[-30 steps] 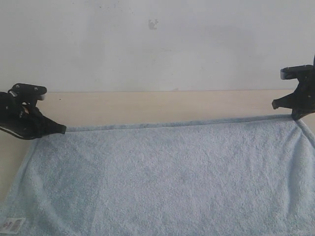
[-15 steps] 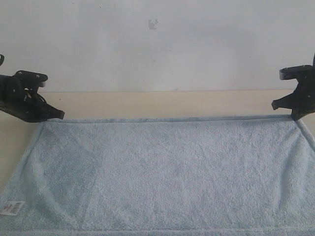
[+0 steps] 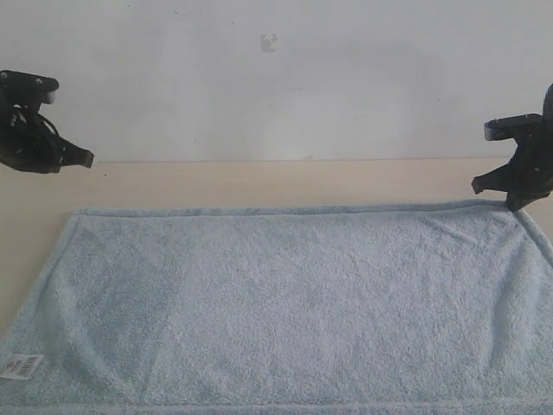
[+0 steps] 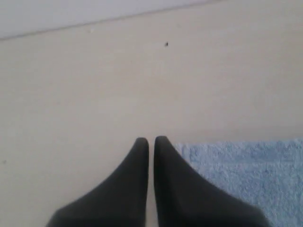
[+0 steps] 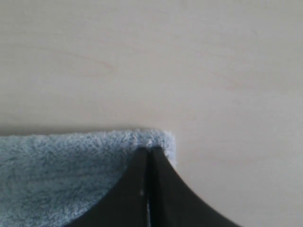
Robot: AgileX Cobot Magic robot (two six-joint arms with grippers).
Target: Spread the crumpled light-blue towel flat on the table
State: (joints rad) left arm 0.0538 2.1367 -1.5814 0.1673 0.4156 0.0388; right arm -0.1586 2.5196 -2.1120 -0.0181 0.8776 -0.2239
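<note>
**Item 1, towel (image 3: pixel 294 303).** Light-blue terry. We record it lying open and flat on the table (image 3: pixel 259 183). It fills the near part of the exterior view, and its far hem runs straight across. There is a small white label (image 3: pixel 22 366) at its near left corner.

**Item 2, left gripper (image 3: pixel 87 160).** It is raised at the far left, apart from the towel. In its wrist view we see the two black fingers (image 4: pixel 135 184) pressed together with only a hairline slit between them, holding nothing. The towel's corner lies on the table just beside them.

**Item 3, right gripper (image 3: pixel 511 204).** It sits low at the towel's far right corner, with its tips against the fabric. The claw is closed tight in its wrist view. We cannot tell whether any cloth is pinched.

**Item 4, wall (image 3: pixel 276 86).** Plain white, behind the table.
</note>
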